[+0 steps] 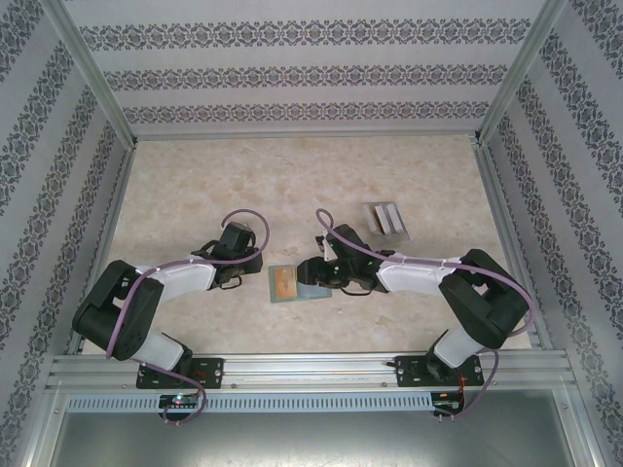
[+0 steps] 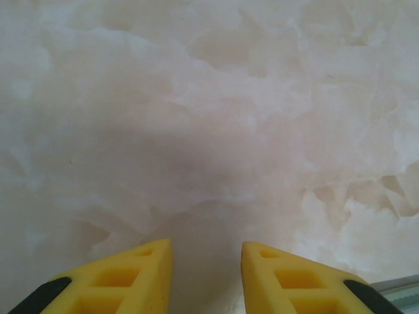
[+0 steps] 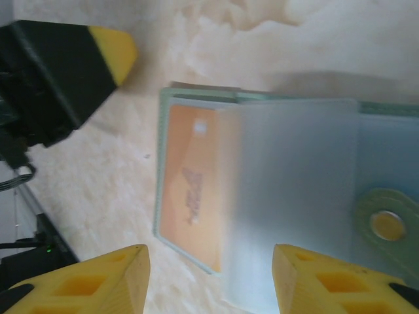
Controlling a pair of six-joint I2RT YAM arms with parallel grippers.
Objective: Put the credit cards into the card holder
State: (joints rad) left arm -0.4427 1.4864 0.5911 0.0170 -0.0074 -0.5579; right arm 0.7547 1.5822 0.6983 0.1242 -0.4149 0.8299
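Observation:
The card holder lies open on the table, sage green, with a tan-orange credit card on its left half. The right wrist view shows that orange card in the holder. A translucent plastic sleeve page lies over the holder's middle, beside the snap tab. My right gripper hovers open over both, its right finger overlapping the sleeve page's edge and its left finger clear of it. My left gripper is open over bare table just left of the holder, holding nothing.
A clear plastic slotted rack stands at the back right. Patterned walls and metal rails enclose the marble-look table. The left gripper's fingertip sits close to the holder's far corner in the right wrist view.

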